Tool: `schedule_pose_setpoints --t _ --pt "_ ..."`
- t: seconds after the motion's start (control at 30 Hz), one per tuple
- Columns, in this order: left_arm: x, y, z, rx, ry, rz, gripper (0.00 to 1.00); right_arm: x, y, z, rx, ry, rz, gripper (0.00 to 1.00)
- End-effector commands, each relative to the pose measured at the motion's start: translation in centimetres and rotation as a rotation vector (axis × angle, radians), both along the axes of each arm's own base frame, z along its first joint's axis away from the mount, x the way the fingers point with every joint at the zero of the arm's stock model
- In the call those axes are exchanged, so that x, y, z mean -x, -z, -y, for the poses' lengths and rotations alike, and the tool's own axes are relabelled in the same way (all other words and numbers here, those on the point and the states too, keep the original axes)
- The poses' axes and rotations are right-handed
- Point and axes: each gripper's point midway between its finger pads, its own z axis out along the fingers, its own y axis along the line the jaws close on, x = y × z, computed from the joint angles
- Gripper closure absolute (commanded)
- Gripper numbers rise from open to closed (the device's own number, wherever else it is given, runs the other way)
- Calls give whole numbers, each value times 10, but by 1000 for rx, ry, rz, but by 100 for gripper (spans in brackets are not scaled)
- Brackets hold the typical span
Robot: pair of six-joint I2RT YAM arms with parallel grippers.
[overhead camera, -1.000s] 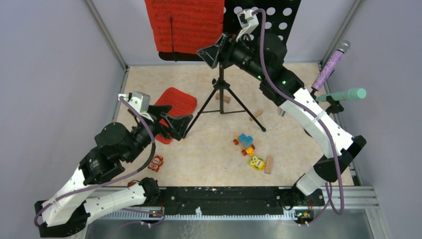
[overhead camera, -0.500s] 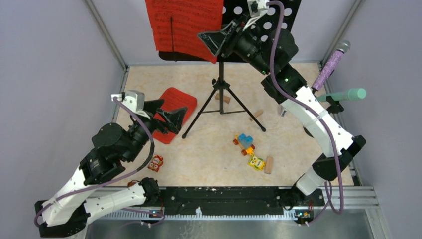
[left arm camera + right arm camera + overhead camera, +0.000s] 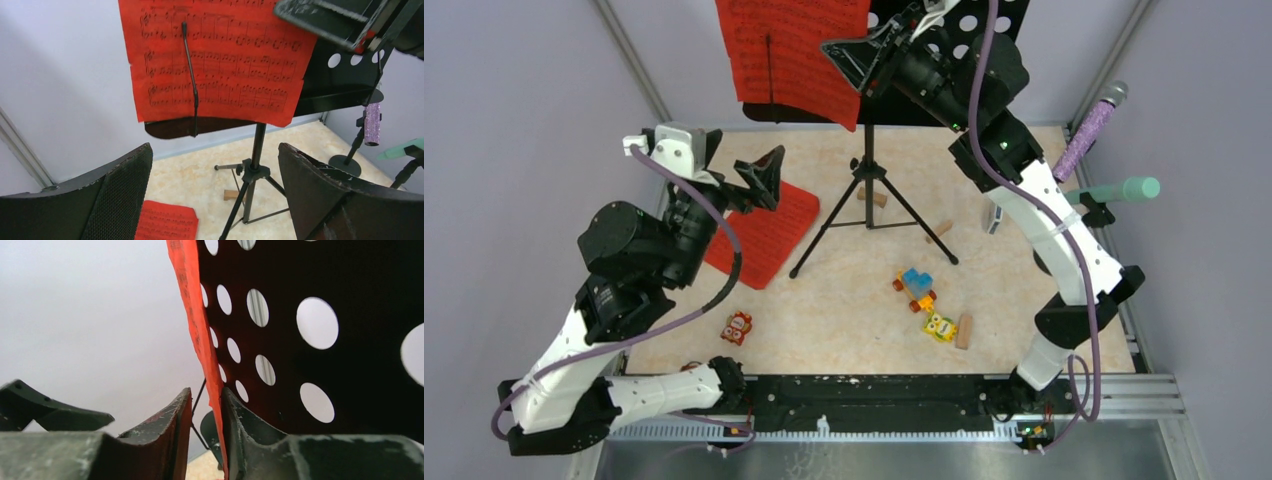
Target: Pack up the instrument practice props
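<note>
Two fingers of the right hand (image 3: 206, 391) stand close on either side of the red sheet (image 3: 192, 300) at its right edge, against the rack (image 3: 350, 390); whether they clamp it I cannot tell. The left hand (image 3: 214, 150) is spread wide, raised over a second red sheet (image 3: 764, 235) lying on the surface (image 3: 1004, 320). A purple mic (image 3: 1089, 130) and a mint mic (image 3: 1119, 190) stand at the right edge.
</note>
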Motion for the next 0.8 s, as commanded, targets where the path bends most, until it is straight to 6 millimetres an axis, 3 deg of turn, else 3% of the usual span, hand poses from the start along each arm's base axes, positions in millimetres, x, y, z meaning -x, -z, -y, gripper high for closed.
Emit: schedule_pose_setpoints --t 0.0,0.13,0.33,0.43,0.57,0.77 --pt "2 -35 -1 -12 4 74 1 1 -6 3 16 1 23 74" --pt "-4 -48 15 -44 30 58 1 1 -1 1 28 -7 9 81" --pt "-17 -51 33 -81 44 36 1 3 0 3 37 -8 5 83" --pt "-35 -45 37 -97 58 0 1 4 1 3 37 -6 4 84" --pt "-76 -30 16 -73 79 -74 1 4 2 4 38 -8 1 84" --pt "-83 -31 6 -48 71 -63 1 5 4 6 55 2 6 84"
